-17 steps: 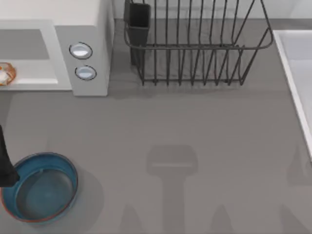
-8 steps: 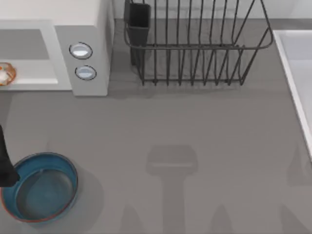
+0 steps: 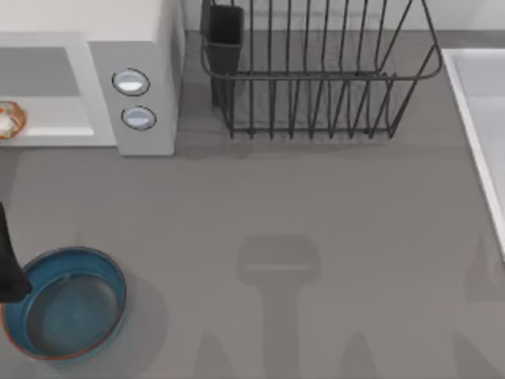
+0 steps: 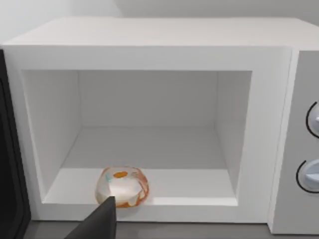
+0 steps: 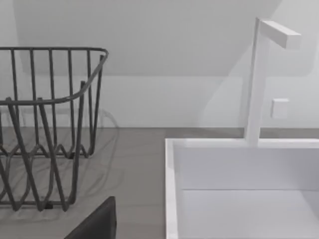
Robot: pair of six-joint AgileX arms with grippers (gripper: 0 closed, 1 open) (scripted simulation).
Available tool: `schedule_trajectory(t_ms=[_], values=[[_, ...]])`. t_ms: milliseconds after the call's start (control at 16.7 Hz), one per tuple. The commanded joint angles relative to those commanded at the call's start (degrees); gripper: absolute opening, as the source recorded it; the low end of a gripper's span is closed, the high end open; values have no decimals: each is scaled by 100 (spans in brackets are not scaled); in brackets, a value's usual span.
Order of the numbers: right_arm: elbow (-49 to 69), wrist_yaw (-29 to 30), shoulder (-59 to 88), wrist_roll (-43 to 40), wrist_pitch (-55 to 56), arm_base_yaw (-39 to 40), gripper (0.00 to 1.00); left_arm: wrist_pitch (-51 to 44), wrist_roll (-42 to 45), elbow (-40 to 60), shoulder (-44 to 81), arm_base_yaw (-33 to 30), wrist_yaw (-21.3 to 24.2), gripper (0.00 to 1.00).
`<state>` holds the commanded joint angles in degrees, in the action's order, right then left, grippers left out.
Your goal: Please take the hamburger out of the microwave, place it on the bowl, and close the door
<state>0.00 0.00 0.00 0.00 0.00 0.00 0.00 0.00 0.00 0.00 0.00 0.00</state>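
With the hamburger (image 4: 122, 186) at the front edge of the microwave (image 4: 149, 50) cavity, far left, the left hand (image 4: 102, 221), its grip state unclear, should approach level and low, clearing the open door (image 4: 10, 164).

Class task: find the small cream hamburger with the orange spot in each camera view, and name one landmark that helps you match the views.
Top view: hamburger at left edge, on the cavity floor.
Left wrist view: hamburger at the cavity's front lip.
Right wrist view: not in it.
Shared landmark: white boxy microwave.
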Motion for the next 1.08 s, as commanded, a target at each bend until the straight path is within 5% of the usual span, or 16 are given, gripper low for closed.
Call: schedule_trajectory(t_ms=[480, 1080], values=[[0, 0, 0, 0, 0, 0, 100, 958, 75, 699, 1653, 168, 191, 100], [0, 0, 0, 0, 0, 0, 100, 3969, 311, 2896, 7787, 695, 792, 100]])
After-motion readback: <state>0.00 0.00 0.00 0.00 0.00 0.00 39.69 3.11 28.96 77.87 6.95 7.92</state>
